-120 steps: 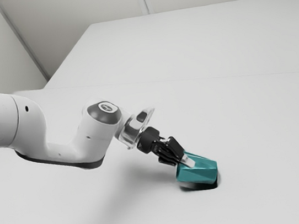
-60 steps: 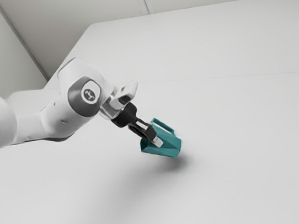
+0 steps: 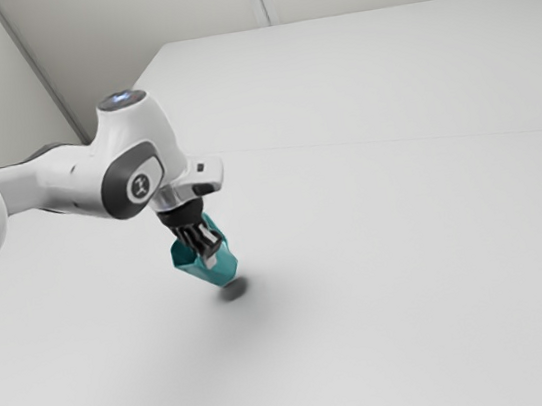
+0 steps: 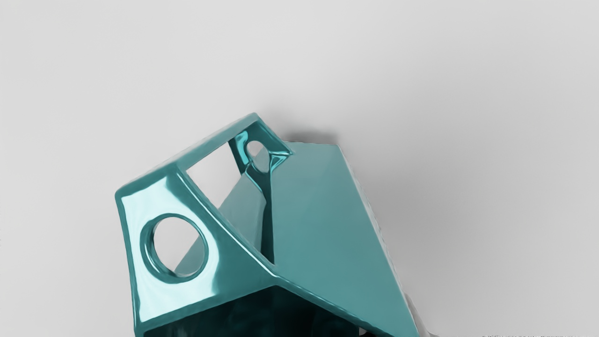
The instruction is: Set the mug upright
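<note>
Well, the hand (image 3: 209,259) is gripping the teal mug (image 3: 225,269), holding it tilted just above the table (image 3: 387,308).

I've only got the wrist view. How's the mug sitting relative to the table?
Observer: Not upright. In the exterior view the teal mug leans, mouth toward the exterior view's left and base lower, toward its right.
Operator: Base flat on the table?
Observer: No, it's tipped. A small dark shadow lies on the table just below its lowest edge; I can't tell whether that edge touches.
Operator: Where's the arm?
Observer: The arm comes in from the exterior view's left, then drops to the hand at the mug.
</note>
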Tool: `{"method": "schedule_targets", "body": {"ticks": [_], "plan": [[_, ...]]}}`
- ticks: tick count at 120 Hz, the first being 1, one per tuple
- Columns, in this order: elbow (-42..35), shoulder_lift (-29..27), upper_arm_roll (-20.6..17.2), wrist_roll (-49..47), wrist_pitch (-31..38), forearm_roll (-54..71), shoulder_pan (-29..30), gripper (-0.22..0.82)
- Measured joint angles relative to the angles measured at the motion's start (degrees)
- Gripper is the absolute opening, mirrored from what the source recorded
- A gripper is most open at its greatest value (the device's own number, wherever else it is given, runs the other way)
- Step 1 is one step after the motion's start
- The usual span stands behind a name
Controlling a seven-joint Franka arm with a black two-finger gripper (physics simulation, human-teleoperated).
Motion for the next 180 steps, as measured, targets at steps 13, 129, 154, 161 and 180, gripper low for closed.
{"method": "schedule_targets", "body": {"ticks": [13,129,154,161,180], "plan": [[-1.0,0.3,-0.07,-3.77,-0.11,2.54,0.66,-0.18],[4.48,8.53,-0.54,-18.86,-10.59,14.39,-1.1,0.15],[4.6,4.91,-0.6,-19.81,-11.08,14.49,-0.97,0.43],[4.97,3.52,-0.63,-20.0,-11.33,14.44,-0.79,0.47],[9.31,1.77,0.23,-20.26,-11.97,8.41,-1.2,0.54]]}}
